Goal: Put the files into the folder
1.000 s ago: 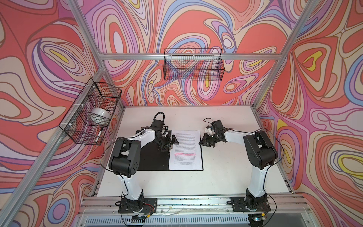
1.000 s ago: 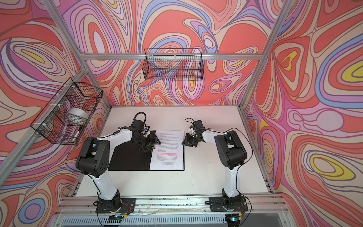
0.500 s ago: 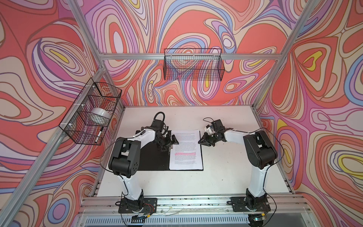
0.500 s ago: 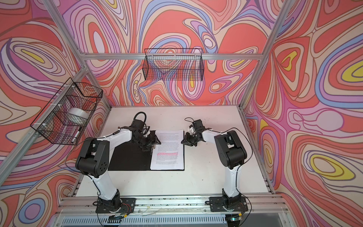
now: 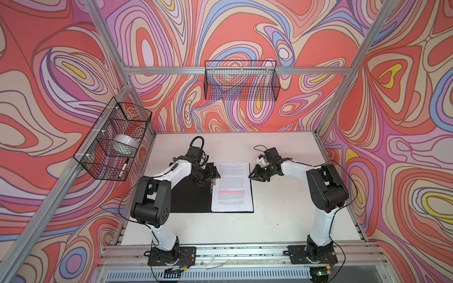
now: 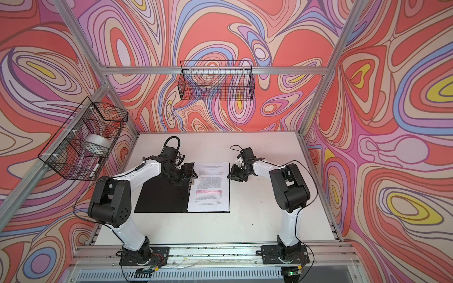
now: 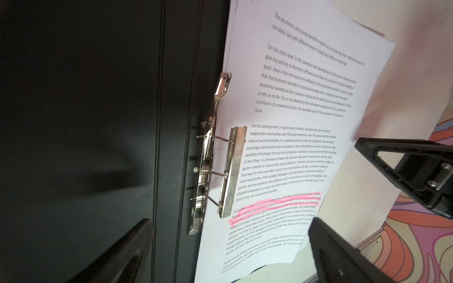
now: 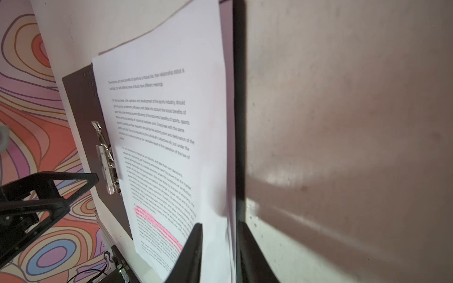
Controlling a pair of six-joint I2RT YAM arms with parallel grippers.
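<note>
The folder (image 5: pixel 191 198) (image 6: pixel 161 198) lies open on the white table, black inside up. The files (image 5: pixel 231 186) (image 6: pixel 210 188), white sheets with a pink highlighted passage, lie on its right half. The metal spine clip (image 7: pixel 230 171) (image 8: pixel 107 161) has its bar over the sheets' left margin. My left gripper (image 5: pixel 213 171) (image 6: pixel 190 172) (image 7: pixel 231 220) hangs open wide above the clip, holding nothing. My right gripper (image 5: pixel 252 175) (image 6: pixel 230 174) (image 8: pixel 220 224) sits at the files' right edge. Its fingers stand a little apart, with the edges of the sheets and folder between them.
A wire basket (image 5: pixel 110 144) on the left wall holds a tape roll (image 5: pixel 125 142) and a marker (image 5: pixel 123 167). Another wire basket (image 5: pixel 241 80) hangs on the back wall. Aluminium rails run along the table's front and sides.
The right gripper's jaws have parted a little at the files' edge. Both arms have moved slightly; the files and the folder stay where they were.
</note>
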